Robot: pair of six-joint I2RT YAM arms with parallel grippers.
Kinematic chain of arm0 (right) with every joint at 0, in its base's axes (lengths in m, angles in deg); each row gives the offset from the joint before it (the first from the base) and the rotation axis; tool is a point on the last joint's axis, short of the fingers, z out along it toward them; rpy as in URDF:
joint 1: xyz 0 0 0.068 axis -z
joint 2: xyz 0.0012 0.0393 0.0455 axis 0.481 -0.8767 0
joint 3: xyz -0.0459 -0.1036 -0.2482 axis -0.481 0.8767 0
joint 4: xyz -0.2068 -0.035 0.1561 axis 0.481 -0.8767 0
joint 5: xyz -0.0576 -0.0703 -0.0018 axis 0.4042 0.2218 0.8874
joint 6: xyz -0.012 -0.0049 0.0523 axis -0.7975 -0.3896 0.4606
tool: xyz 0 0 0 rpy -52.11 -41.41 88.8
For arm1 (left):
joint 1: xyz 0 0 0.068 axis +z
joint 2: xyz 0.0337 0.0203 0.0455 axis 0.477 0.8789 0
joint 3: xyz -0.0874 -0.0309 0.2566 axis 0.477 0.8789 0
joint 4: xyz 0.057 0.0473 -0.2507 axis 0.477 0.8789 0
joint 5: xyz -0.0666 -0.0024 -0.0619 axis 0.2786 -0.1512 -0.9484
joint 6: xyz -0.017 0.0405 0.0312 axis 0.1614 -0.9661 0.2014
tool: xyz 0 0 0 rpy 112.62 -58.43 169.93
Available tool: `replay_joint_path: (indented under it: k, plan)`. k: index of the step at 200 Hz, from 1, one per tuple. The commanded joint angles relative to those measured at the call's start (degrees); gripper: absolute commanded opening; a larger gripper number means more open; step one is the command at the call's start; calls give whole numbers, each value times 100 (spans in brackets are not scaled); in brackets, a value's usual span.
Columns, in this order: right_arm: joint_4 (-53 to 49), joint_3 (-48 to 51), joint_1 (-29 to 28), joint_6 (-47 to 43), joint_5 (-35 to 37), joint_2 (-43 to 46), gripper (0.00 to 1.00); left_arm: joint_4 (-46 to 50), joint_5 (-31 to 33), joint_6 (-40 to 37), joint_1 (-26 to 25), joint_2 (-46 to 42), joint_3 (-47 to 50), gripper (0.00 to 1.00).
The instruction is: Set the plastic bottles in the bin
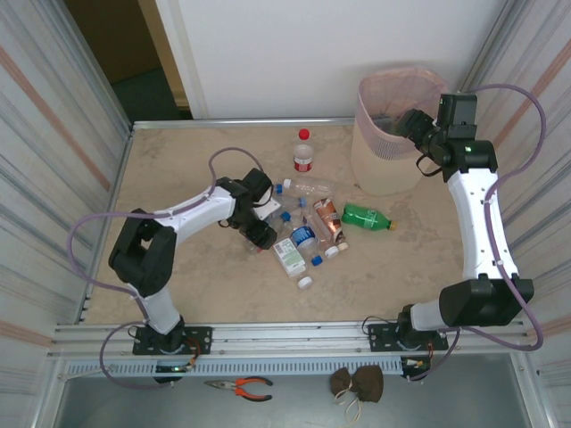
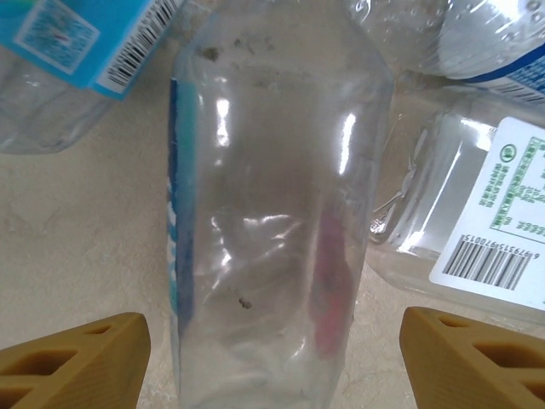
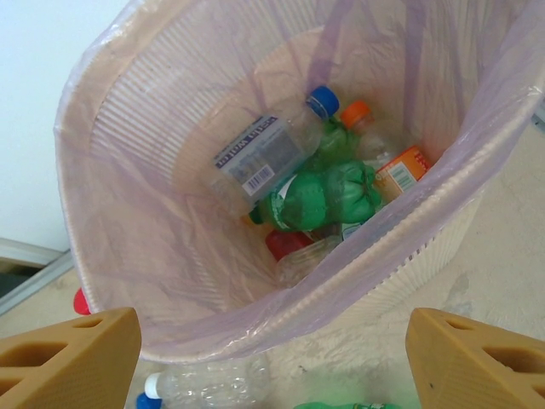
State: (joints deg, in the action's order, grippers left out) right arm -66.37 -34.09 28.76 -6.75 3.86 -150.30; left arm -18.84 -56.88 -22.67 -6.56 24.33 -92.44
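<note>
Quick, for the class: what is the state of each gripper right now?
Left gripper: open, jaws either side of a clear bottle, not gripping it.
Right gripper: open, empty, above the bin.

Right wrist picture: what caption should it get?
Open right claw above the bin, crushed plastic bottles lying inside.

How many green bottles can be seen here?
3: one green bottle on the table right of the pile, two green bottles in the bin; more may be hidden beneath.

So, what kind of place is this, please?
Probably a robot test cell, not a home: corrugated walls enclose the table, the left arm and right arm are bolted to a metal rail, and pliers lie below.
</note>
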Motion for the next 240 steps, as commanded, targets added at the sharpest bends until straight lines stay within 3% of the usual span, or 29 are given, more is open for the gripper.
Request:
replay_joint_path:
  k: [1,107,240]
  plan:
    - [69,110,34,-95,-11,212,80,68,-154,-205,55,93,39,77]
    - [104,303,34,-38,-63,267,80,15,-66,-56,55,519,168,71]
    - [96,281,33,-17,-68,294,80,75,-69,-15,50,252,306,54]
